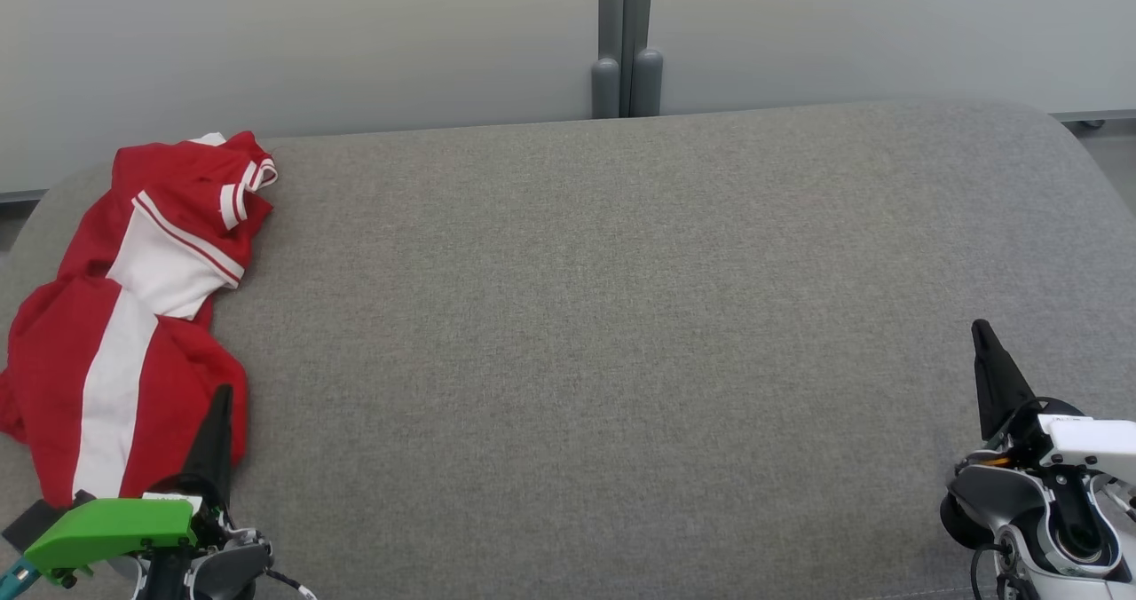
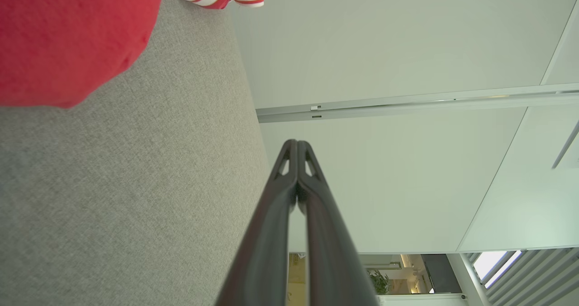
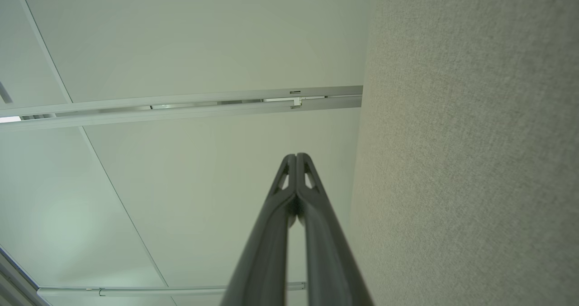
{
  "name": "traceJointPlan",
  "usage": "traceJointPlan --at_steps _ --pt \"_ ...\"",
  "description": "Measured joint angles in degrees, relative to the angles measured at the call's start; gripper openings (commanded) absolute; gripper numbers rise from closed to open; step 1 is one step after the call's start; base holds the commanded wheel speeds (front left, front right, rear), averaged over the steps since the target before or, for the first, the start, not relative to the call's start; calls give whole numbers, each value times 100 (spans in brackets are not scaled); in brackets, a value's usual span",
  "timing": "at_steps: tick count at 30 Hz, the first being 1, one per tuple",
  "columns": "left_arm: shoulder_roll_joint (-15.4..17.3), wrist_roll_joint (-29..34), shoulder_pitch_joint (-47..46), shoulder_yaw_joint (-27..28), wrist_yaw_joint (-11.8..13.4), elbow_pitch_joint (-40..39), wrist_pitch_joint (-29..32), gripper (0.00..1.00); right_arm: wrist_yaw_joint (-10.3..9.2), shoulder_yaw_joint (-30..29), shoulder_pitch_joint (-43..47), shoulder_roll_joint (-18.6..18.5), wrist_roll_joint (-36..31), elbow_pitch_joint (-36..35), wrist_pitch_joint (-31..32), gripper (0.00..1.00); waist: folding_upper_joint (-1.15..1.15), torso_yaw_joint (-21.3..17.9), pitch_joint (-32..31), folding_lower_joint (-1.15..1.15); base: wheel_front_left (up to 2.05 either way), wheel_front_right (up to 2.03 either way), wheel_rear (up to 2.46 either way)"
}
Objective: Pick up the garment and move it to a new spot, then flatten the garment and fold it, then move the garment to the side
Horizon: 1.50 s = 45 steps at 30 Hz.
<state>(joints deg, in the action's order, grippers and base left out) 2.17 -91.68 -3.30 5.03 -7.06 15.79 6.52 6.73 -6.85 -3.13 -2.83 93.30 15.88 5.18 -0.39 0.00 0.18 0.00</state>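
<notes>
On the bench (image 1: 621,316), at left in the head view, the garment (image 1: 133,316) lies crumpled, long axis near-to-far, just left of the clenched, empty left claw (image 1: 220,405); the right claw (image 1: 981,334), also clenched, sits well apart. Left wrist view: garment (image 2: 68,39) apart from the left claw (image 2: 297,145). Right wrist view: right claw (image 3: 296,157) beside bench (image 3: 475,161).

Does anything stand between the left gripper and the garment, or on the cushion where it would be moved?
Nothing visible does. The shut left gripper sits just beside the red and white garment, with bare grey cushion between. The cushion towards the right gripper carries nothing else.
</notes>
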Motion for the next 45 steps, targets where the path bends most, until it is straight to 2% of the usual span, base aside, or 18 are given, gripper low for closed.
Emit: traceJointPlan --at_steps 45 --pt "0 0 0 0 0 0 0 0 0 -7 0 3 -1 0 43 0 0 0 0 0 0 0 0"
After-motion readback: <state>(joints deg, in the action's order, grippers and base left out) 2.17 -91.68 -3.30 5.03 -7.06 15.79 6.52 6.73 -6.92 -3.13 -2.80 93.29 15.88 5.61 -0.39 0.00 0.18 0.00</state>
